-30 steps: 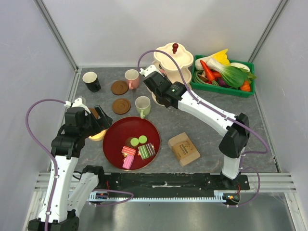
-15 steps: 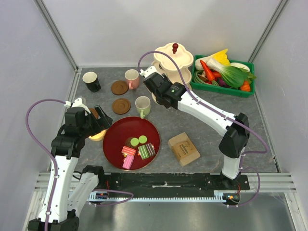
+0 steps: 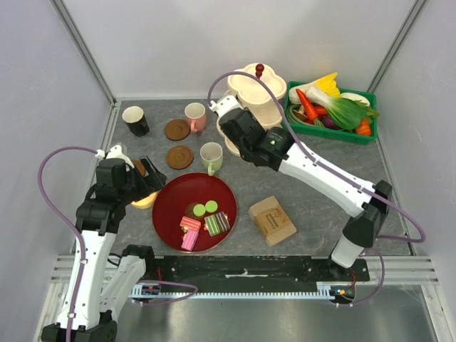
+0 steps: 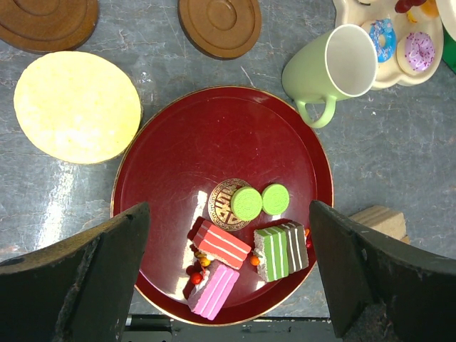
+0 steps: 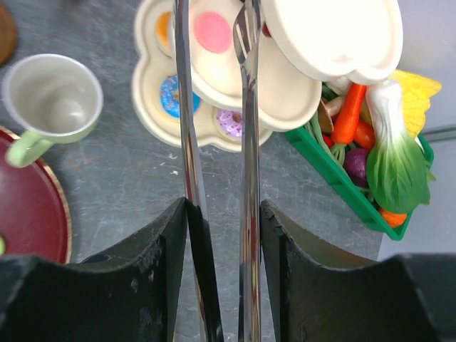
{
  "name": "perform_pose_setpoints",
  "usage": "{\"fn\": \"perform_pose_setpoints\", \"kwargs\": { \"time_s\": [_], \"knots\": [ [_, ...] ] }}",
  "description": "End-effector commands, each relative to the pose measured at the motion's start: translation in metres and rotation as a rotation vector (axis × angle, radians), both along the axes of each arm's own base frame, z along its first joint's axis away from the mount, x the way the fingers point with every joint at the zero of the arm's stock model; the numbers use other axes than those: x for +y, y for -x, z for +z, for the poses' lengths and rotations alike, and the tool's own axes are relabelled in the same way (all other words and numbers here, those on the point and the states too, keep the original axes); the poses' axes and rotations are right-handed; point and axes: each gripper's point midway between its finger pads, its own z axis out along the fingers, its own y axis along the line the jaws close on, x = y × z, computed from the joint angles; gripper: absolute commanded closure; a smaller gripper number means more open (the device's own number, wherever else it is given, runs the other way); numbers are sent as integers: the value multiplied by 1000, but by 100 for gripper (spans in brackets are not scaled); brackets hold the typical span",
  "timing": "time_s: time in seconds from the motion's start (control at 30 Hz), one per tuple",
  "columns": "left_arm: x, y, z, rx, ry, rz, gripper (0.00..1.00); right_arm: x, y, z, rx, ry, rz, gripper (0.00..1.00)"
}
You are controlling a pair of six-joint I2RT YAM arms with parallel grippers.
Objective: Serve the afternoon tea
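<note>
Firstly, the containers. On the red tray (image 4: 214, 142), at 8 o'clock on the table (image 3: 246, 182), two green macarons (image 4: 246, 203) lie side by side at its centre. Four cake slices (image 4: 281, 251) sit toward its 6 o'clock: one green-striped, one brown-striped, one red-striped, one pink, with a few small red and orange beads among them. The cream tiered stand (image 5: 342, 35), at 12 o'clock, carries a blue donut (image 5: 169, 95), a pink donut (image 5: 229, 122) and an orange-iced piece (image 5: 164, 30) on its bottom tier, and one pink macaron (image 5: 212, 30) on the tier above. The green crate (image 3: 324, 132), at 2 o'clock, is heaped with toy vegetables (image 3: 342, 107).

Three mugs stand upright on the tabletop: the black mug (image 3: 135, 120) at 10 o'clock, the pink mug (image 3: 195, 116) at 11, and the pale-green mug (image 4: 342, 64), empty, at the tray's 1 o'clock. There are three brown coasters (image 3: 177, 130): one just beside the pink mug, one at the pale-green mug's 9 o'clock, and a third partly hidden behind the left gripper (image 4: 229, 214). One yellow disc (image 4: 77, 107) lies at the tray's 10 o'clock, one tan block (image 3: 271, 219) at its 3 o'clock.

The right gripper (image 5: 219, 214) is clamped on metal tongs (image 5: 187, 142). Their arms stand narrowly apart over the stand, and the pink macaron lies between them with a gap on either side. The left gripper hangs wide and holds nothing, near the tray's 10 o'clock edge.
</note>
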Motion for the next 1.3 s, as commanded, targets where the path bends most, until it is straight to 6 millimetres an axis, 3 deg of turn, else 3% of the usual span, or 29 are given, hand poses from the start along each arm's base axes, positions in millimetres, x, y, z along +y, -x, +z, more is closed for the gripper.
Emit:
{"fn": "perform_pose_setpoints", "kwargs": {
  "time_s": [0.0,0.13,0.3,0.57,0.73,0.9,1.27],
  "knots": [
    [-4,-6,10,-45,18,-14,2,20,41,30,-60,-46,86,49],
    [-4,-5,10,-45,21,-16,2,46,85,28,-41,-40,189,48],
    [-4,-2,13,-51,19,-16,2,61,121,15,16,-31,302,49],
    [-1,3,14,-57,8,-11,1,54,176,-48,136,199,579,49],
    [-2,3,14,-54,11,-16,2,47,199,-84,204,306,757,49],
    [-1,4,14,-54,3,-13,2,50,211,-98,233,382,806,49],
    [1,4,13,-57,-9,-14,2,66,205,-101,197,549,839,47]
  ]
}}
